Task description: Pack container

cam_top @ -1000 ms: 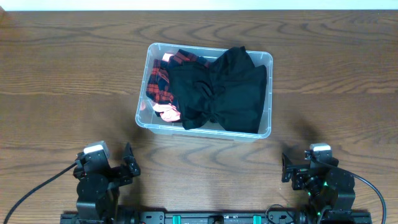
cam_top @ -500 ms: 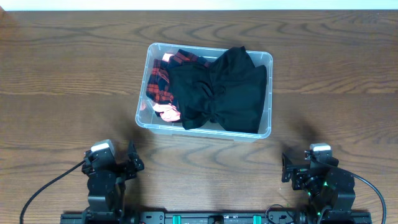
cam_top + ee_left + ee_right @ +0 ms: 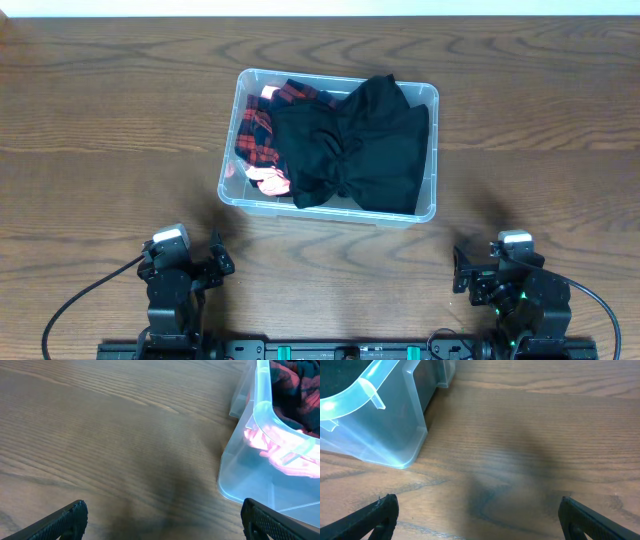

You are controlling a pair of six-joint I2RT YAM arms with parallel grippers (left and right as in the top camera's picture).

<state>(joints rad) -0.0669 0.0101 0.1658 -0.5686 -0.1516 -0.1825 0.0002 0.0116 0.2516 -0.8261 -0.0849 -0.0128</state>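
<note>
The clear plastic container (image 3: 232,190) stands in the middle of the table. It holds a black garment (image 3: 355,145), a red and black plaid cloth (image 3: 262,130) and something pink (image 3: 270,180). My left gripper (image 3: 213,262) is open and empty near the front edge, left of the container. In the left wrist view (image 3: 160,522) the container's corner (image 3: 250,480) is at the right. My right gripper (image 3: 460,272) is open and empty at the front right. In the right wrist view (image 3: 477,517) the container's corner (image 3: 385,435) is at the upper left.
The brown wooden table (image 3: 120,120) lies bare on both sides of the container. The arms' bases and a black rail (image 3: 340,350) sit along the front edge.
My left arm has shifted a little to the right. The right arm and the container have not moved.
</note>
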